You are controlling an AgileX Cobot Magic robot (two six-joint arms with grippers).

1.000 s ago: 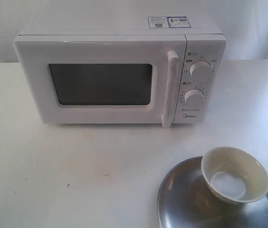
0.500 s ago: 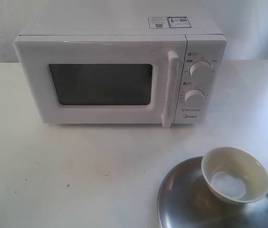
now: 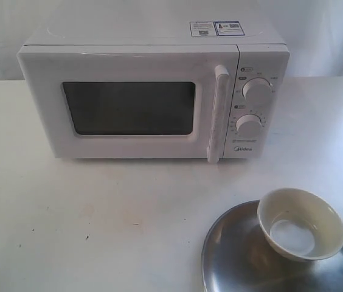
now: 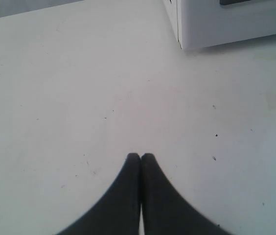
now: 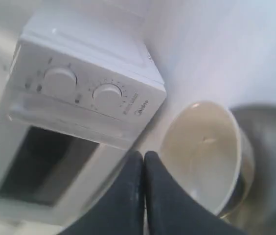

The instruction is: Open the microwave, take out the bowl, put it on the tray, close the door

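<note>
The white microwave [image 3: 153, 91] stands at the back of the table with its door [image 3: 129, 106] shut, bar handle [image 3: 218, 112] upright. The cream-white bowl [image 3: 300, 223] sits on the silver tray [image 3: 232, 261] at the front right. Neither gripper shows in the exterior view. My left gripper [image 4: 140, 155] is shut and empty over bare table, with the microwave's corner [image 4: 216, 22] ahead. My right gripper [image 5: 144, 153] is shut and empty, hovering beside the bowl [image 5: 201, 152] on the tray [image 5: 270, 147], with the microwave [image 5: 79, 98] beyond it.
The white tabletop [image 3: 98, 219] spreads in front of the microwave. A pale wall or curtain [image 3: 323, 36] rises behind it. The tray runs past the frame's lower right edge.
</note>
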